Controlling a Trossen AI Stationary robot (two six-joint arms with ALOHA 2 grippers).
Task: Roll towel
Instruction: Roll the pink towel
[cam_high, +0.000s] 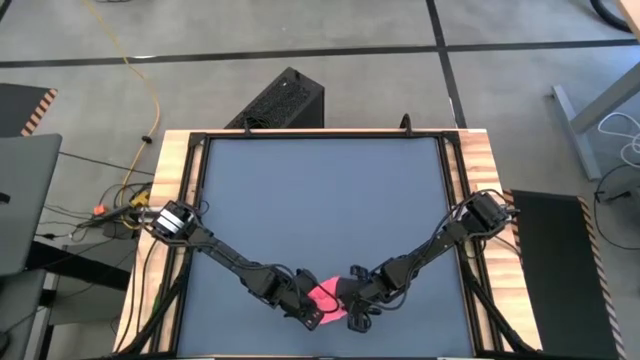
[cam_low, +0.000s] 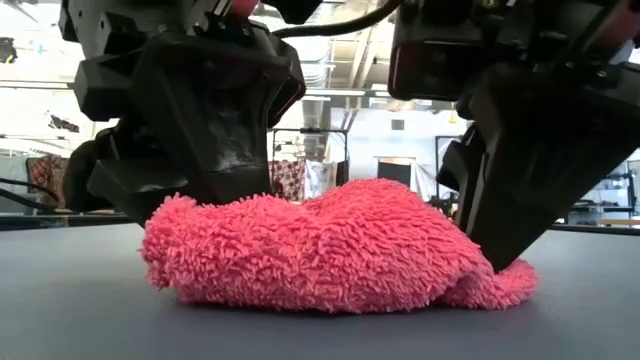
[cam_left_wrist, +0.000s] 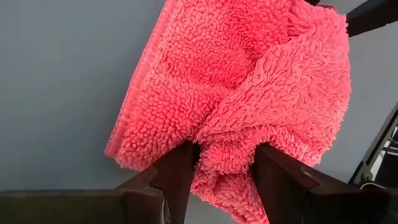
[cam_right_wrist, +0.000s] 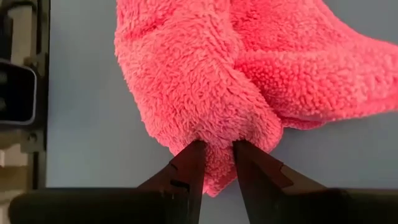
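Note:
The pink towel (cam_high: 328, 298) lies bunched in a thick lump on the dark grey mat (cam_high: 320, 200) near the table's near edge; in the low view (cam_low: 330, 250) its underside rests on the mat. My left gripper (cam_left_wrist: 224, 163) is at the towel's left end and my right gripper (cam_right_wrist: 217, 152) at its right end, each shut on the cloth. In the high view both grippers (cam_high: 300, 305) (cam_high: 358, 300) meet over the towel. My left gripper pinches a gathered fold of the towel (cam_left_wrist: 227, 140) between its two fingers, several layers bunched, at the towel's left end. The fingers slant down from the left. The towel lies slack on the mat. My right gripper pinches a thick bunched fold of the towel (cam_right_wrist: 217, 134) between its two fingers at the towel's right end. The fingers slant down from the right. The cloth bulges around the fingertips and rests on the mat.
The mat stretches bare toward the table's far edge. Wooden table borders (cam_high: 170, 180) run along left and right. A black box (cam_high: 285, 100) stands beyond the far edge, and cables (cam_high: 120, 210) lie at the left.

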